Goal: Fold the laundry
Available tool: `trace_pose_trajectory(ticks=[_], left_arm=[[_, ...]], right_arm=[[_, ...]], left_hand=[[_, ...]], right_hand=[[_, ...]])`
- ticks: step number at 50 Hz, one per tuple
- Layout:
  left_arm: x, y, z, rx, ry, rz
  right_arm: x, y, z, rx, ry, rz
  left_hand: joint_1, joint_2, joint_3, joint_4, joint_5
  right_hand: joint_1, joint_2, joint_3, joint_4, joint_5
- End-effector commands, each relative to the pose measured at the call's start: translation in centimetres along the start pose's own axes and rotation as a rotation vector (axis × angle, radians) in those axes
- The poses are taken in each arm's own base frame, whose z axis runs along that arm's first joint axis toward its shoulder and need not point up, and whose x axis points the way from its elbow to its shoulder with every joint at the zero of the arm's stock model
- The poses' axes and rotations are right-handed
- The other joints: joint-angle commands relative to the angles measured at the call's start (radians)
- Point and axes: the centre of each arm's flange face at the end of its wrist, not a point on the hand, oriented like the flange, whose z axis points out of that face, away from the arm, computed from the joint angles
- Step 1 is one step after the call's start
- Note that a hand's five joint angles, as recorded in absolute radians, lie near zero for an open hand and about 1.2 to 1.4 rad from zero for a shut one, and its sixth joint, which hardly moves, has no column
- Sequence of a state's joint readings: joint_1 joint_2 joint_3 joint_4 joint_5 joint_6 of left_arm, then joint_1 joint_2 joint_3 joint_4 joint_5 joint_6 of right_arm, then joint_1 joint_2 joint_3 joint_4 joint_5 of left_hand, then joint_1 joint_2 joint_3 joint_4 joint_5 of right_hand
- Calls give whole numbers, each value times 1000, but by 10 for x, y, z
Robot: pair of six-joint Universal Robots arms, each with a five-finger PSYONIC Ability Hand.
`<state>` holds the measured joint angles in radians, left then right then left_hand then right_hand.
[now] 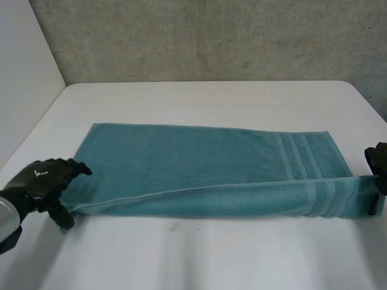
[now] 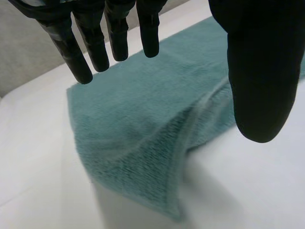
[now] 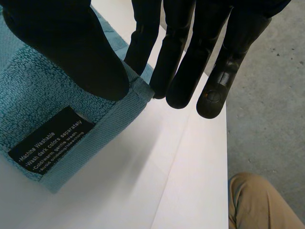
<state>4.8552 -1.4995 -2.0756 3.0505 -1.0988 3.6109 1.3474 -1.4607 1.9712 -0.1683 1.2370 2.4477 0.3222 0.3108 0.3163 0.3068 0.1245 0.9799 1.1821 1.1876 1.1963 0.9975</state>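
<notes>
The towel lies on the worktop with its long axis running across in front of me, from one hand to the other. The far long edge is flat. The near long edge is raised a little and turned over as a narrow strip along the whole length.

At the striped end of the towel, my right hand is on the near corner. In the right wrist view the thumb presses on top of this corner and the fingers close against it from the other side, so I have the corner pinched. The black care label is just beside the thumb, on the same end.

At the plain end of the towel, my left hand is next to the near corner. In the left wrist view its fingers are straight and the thumb stands apart from them. The cloth lies under them and the hand holds nothing.

I think the fold goes away from me, the near edge to the far edge. For this both near corners must travel together, so the left hand should first close on its corner.

Beyond the striped end of the towel, past the worktop's edge, a person's leg is near.
</notes>
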Motion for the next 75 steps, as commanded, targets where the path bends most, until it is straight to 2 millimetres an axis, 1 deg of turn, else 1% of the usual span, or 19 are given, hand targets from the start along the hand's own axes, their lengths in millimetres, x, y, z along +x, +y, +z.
trace_pose_trajectory(ticks=[1,11,24,38,44,45,46,48,49,50,51,56,58,59,61,62,67,71,75], left_arm=[[9,10,-3,-26,22,-1],[3,18,10,21,-19,34],[-9,48,45,-54,-88,26],[-32,43,56,-4,-240,63],[-41,42,56,0,-297,67],[-41,41,56,3,-300,67],[-42,41,56,3,-301,67],[-43,36,53,22,-310,77],[-43,36,53,22,-310,77],[-43,32,51,35,-317,82],[-44,28,49,51,-324,87],[-46,17,43,93,-343,109],[-45,3,34,140,-360,174],[-45,3,34,140,-360,174],[-45,-11,23,167,-392,291],[-45,-11,23,167,-392,291],[-40,-21,2,100,-393,461],[-39,-30,-9,80,-381,488],[-38,-53,-26,139,-365,503]], right_arm=[[-2,4,4,-6,-7,9],[-3,4,3,-5,-8,19],[-6,6,2,-13,-17,27],[-5,6,2,-14,-13,28],[-6,7,2,-14,-17,28],[-6,7,2,-14,-17,28],[-6,7,2,-15,-18,29],[-6,7,2,-17,-18,28],[-6,7,3,-15,-18,27],[-6,7,2,-17,-19,28],[-6,7,2,-17,-19,28],[-7,7,1,-23,-25,29],[-6,4,-2,-26,-25,13],[-6,4,-2,-26,-25,13],[-6,-4,-12,-42,-53,2],[-6,-4,-12,-42,-53,2],[-6,-16,-36,-121,-142,-81],[0,-28,-49,-134,-141,-140],[12,-56,-77,-91,-104,-225]], left_hand=[[-21,-9,-15,-5,3],[-3,8,3,12,20],[64,76,70,80,88],[94,105,100,109,117],[296,308,302,312,320],[468,479,474,483,491],[470,481,476,485,493],[782,794,788,798,805],[784,795,790,799,807],[996,1007,1002,1011,1019],[1073,1085,1079,1089,1096],[1074,1085,1080,1089,1097],[1074,1085,1080,1089,1097],[1074,1085,1080,1089,1097],[1074,1085,1080,1089,1097],[1074,1085,1080,1089,1097],[1074,1085,1080,1089,1097],[1074,1085,1080,1089,1097],[1074,1085,1080,1089,1097]], right_hand=[[416,214,209,200,224],[416,214,209,200,224],[416,214,209,200,224],[416,214,209,200,224],[416,214,209,200,224],[416,214,209,200,224],[416,214,209,200,224],[416,214,209,200,224],[416,214,209,200,224],[416,214,209,200,224],[416,214,209,200,224],[416,214,209,200,224],[416,214,209,200,224],[416,214,209,200,224],[416,214,209,200,224],[416,214,209,200,224],[416,214,209,200,224],[416,214,209,200,224],[416,214,209,200,224]])
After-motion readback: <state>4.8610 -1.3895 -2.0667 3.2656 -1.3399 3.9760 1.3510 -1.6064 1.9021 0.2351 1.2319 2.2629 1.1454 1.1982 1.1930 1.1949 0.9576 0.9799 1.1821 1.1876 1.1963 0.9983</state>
